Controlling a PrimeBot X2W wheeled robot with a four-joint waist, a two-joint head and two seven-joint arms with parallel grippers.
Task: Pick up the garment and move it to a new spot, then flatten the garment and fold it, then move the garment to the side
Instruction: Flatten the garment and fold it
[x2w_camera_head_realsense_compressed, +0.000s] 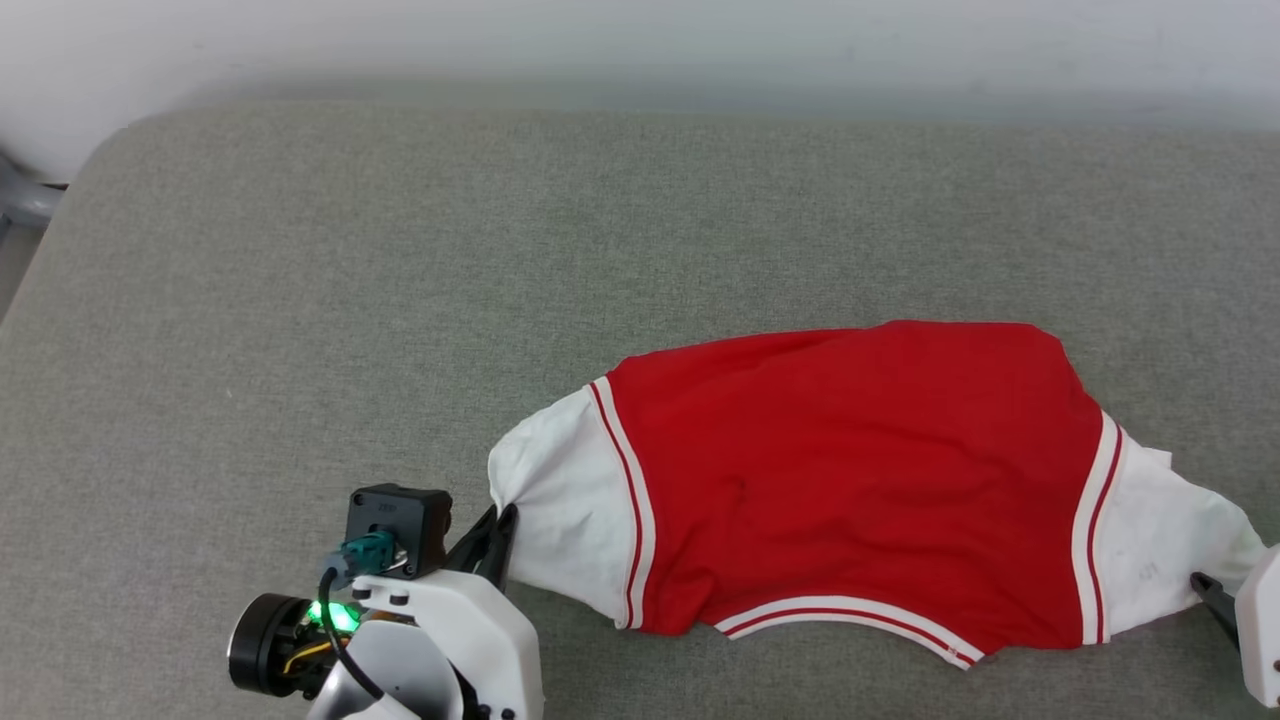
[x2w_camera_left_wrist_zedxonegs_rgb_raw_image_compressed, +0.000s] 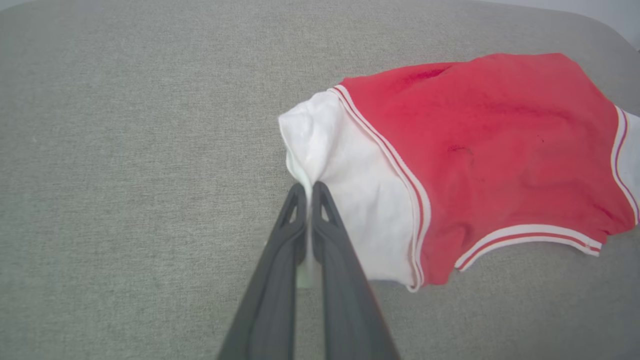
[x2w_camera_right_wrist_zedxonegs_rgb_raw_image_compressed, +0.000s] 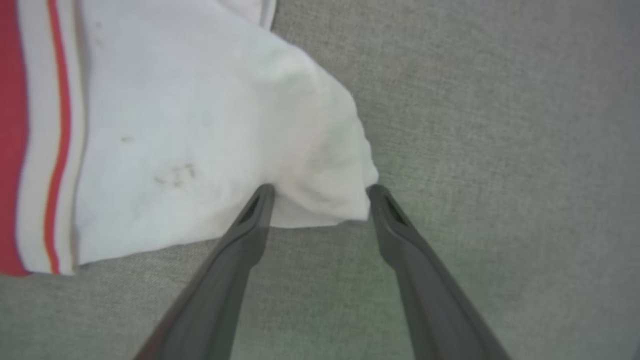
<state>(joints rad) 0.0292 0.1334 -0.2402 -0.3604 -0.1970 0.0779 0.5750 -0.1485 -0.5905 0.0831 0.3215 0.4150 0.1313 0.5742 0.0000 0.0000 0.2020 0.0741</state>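
My left hand (x2w_camera_left_wrist_zedxonegs_rgb_raw_image_compressed: 308, 189) is clenched on one sleeve (x2w_camera_left_wrist_zedxonegs_rgb_raw_image_compressed: 350, 190); right hand (x2w_camera_right_wrist_zedxonegs_rgb_raw_image_compressed: 322, 190) gapes around the other sleeve (x2w_camera_right_wrist_zedxonegs_rgb_raw_image_compressed: 200, 125). Pulling now would drag the shirt (x2w_camera_head_realsense_compressed: 850, 470) lopsided and bunch it.

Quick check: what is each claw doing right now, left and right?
Left claw: closed, pinching the edge of the shirt's white sleeve.
Right claw: open, tips either side of the other sleeve corner.
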